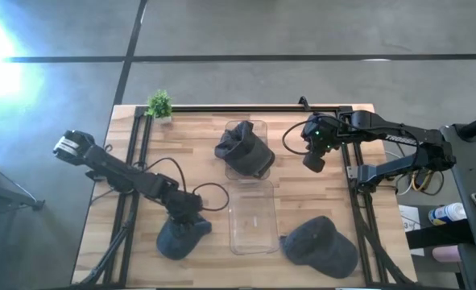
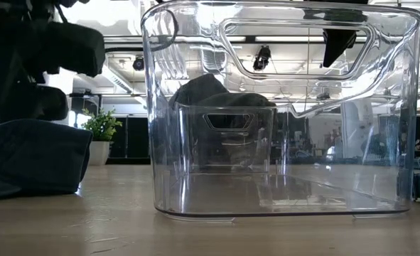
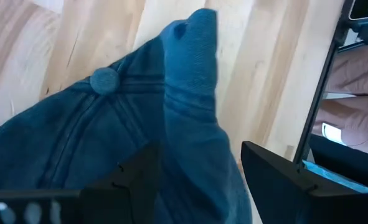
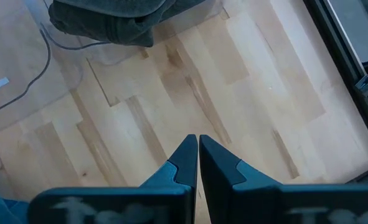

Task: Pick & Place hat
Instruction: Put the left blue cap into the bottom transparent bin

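A blue cap [image 1: 181, 236] lies on the table near its near left corner; the low view shows it at the left [image 2: 32, 163]. My left gripper [image 1: 186, 216] is down on it, open, its fingers astride a raised fold beside the cap's top button [image 3: 104, 79]. A dark hat [image 1: 244, 147] sits in the far clear bin [image 1: 258, 127]. Another dark cap [image 1: 322, 246] rests on the table at the near right. My right gripper [image 1: 313, 163] hangs shut over bare wood at the far right [image 4: 198, 152]. My left gripper [image 3: 199, 186] comes at the blue cap from above, its open fingers on either side of a raised fold of the crown [image 3: 190, 124]. One finger [image 3: 137, 180] lies against the cloth; whether the other touches, I cannot tell. The cap lies on the table.
An empty clear bin [image 1: 252, 216] stands at the table's middle near side, between the two caps, and fills the low view [image 2: 281, 114]. A small potted plant [image 1: 159, 103] stands at the far left corner. Cables [image 1: 209, 196] trail over the wood by the left arm.
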